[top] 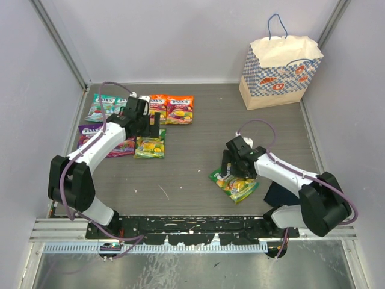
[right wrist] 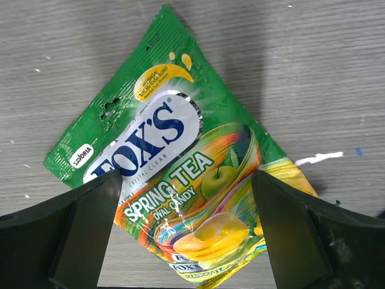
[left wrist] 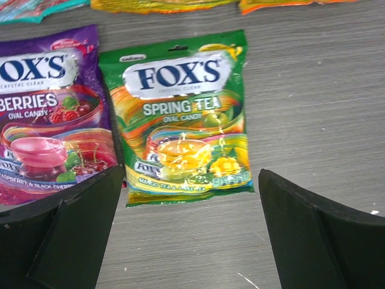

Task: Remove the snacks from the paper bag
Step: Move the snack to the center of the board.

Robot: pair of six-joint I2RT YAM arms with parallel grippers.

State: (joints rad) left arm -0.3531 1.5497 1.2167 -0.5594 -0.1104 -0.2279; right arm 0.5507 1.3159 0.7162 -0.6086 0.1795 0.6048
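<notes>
- Hovering released, your right gripper (right wrist: 186, 211) straddles the Spring Tea packet (right wrist: 174, 156) below, long axis diagonal to the jaws.
- Your left gripper (left wrist: 189, 229), also released, overhangs the laid-out snacks (top: 179, 109).
- Paper bag (top: 277, 72) stands far right, nearer your right arm (top: 283, 174).

green-yellow packet (right wrist: 174, 180), purple packet (left wrist: 48, 108); beige bag (top: 271, 57) with blue-white checks; grey table (top: 198, 138)

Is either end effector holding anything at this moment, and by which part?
Nothing is held. The left end effector is open above a green packet; the right end effector is open above another green packet, lying flat.
</notes>
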